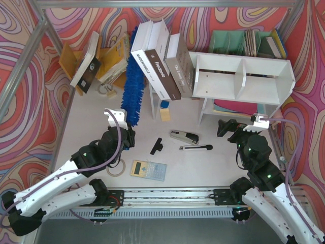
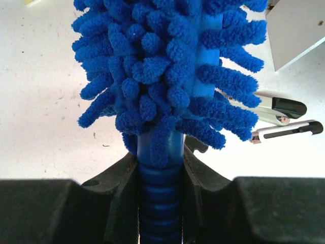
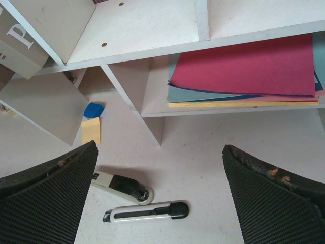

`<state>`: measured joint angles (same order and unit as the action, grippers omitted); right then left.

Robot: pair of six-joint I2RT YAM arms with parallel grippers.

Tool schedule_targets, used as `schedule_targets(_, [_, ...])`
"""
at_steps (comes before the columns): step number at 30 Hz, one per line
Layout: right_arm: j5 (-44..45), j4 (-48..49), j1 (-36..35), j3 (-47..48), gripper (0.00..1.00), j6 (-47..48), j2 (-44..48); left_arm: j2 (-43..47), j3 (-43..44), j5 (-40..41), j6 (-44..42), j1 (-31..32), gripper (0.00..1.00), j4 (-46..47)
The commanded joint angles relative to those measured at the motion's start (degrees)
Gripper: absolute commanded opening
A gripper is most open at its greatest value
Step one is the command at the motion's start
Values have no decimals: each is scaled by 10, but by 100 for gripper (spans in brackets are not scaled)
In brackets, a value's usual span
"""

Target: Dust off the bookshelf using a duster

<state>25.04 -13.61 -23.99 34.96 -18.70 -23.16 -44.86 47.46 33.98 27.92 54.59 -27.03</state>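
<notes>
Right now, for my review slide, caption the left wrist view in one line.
Left gripper clamps the duster handle; fluffy blue head over the white table, stapler and box cutter at right.

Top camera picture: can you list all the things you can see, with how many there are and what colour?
bookshelf: one, white, back right of the table
paper sheets: a stack, pink on top, on the bookshelf's lower tier
big books: three, white and dark, leaning at the bookshelf's left end
file organiser: one, green, behind the bookshelf
book rack: one, yellow, back left, holding books
duster: one, blue, left of the big books
sticky notes: one pad, yellow, below the big books
stapler: one, black and silver, mid-table
utility knife: one, silver and black, beside the stapler
calculator: one, pale, near edge
tape roll: one, pale, left of the calculator
left gripper: one, black, shut on the duster's handle
right gripper: one, black, open, empty, facing the bookshelf
</notes>
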Motion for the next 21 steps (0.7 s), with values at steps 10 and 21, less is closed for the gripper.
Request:
schedule_targets(10, [5, 7, -1, 7, 99, -2, 7, 125, -26, 88, -70, -2, 0, 112])
schedule_targets(21, [5, 7, 0, 6, 99, -2, 4, 176, -44, -74, -71, -3, 0, 162])
